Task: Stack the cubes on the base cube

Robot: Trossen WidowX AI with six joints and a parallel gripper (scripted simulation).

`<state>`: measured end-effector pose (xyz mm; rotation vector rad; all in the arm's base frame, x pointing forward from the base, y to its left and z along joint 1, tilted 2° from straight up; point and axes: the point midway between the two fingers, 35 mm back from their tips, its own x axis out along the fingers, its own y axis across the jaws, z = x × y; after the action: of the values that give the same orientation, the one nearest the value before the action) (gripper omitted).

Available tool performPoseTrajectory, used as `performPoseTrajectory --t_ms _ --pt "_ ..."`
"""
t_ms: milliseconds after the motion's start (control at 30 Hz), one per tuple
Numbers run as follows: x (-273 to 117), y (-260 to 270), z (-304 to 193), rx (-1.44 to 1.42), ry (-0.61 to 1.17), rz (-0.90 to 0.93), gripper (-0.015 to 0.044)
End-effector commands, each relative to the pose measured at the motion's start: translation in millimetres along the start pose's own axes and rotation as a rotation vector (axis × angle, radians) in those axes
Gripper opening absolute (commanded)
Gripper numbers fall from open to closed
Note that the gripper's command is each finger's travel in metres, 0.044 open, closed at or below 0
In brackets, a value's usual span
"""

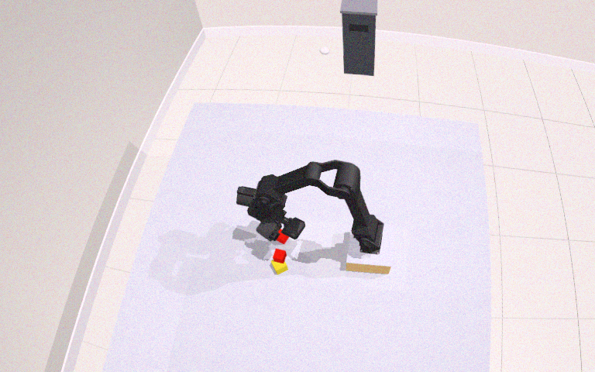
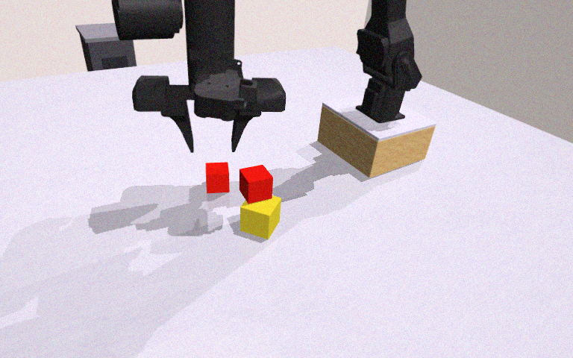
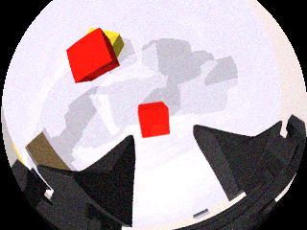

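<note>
The yellow base cube [image 2: 260,217] sat on the pale mat [image 2: 380,270], near the middle of the tabletop. One red cube [image 2: 256,183] rested on top of it. This red cube sat over one top corner of the yellow cube, the corner turned toward the far edge of the tabletop, and part of it stuck out past the yellow edge. It looked a little tilted from the side view, though it was hard to be sure.

The second red cube [image 2: 217,177] lay flat on the mat, just beside the yellow cube, on the side toward the far edge of the tabletop. It did not touch the stack.

The gripper [image 2: 212,148] hung in the air right above this second red cube. Its two dark fingers [image 2: 185,130] pointed straight down and stood apart. Nothing was between them, so the gripper was let go and held no cube. In the wrist view the loose red cube [image 3: 153,119] showed between the two finger tips, lower down, and the stacked red cube [image 3: 92,56] sat off to the upper left with a bit of yellow behind it.

The black arm [image 1: 325,175] bent up and over from its foot. The foot stood on a wooden block [image 2: 376,145], nearer the right edge of the tabletop. Gray shadows of the arm lay on the mat around the cubes.

A dark gray box [image 1: 359,37] stood on the floor, past the far edge of the mat.
</note>
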<state>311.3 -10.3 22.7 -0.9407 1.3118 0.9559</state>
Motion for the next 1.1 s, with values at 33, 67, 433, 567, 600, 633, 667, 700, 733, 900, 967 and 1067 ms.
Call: performPoseTrajectory --t_ms 33,67,433,567,600,633,667,700,733,900,967,1067 --pt "13.9 4.4 -1.1 0.002 0.003 0.015 0.0265" --pt "13.9 4.4 -1.1 0.002 0.003 0.015 0.0265" --pt "27.9 4.2 -1.0 0.002 0.003 0.015 0.0265" --pt "34.5 4.4 -1.1 0.003 0.003 0.015 0.0265" --pt "36.1 4.4 -1.1 0.003 0.003 0.015 0.0265" --pt "37.7 4.5 -1.1 0.003 0.003 0.015 0.0265" --pt "39.3 4.6 -1.1 0.003 0.003 0.015 0.0265" --pt "41.0 4.7 -1.1 0.003 0.003 0.015 0.0265" --pt "42.6 4.8 -1.2 0.003 0.003 0.015 0.0265" --pt "46.6 5.1 -1.2 0.003 0.003 0.015 0.0239" --pt "46.6 5.1 -1.2 0.003 0.003 0.015 0.0186" --pt "46.6 5.1 -1.2 0.003 0.003 0.015 0.0107"
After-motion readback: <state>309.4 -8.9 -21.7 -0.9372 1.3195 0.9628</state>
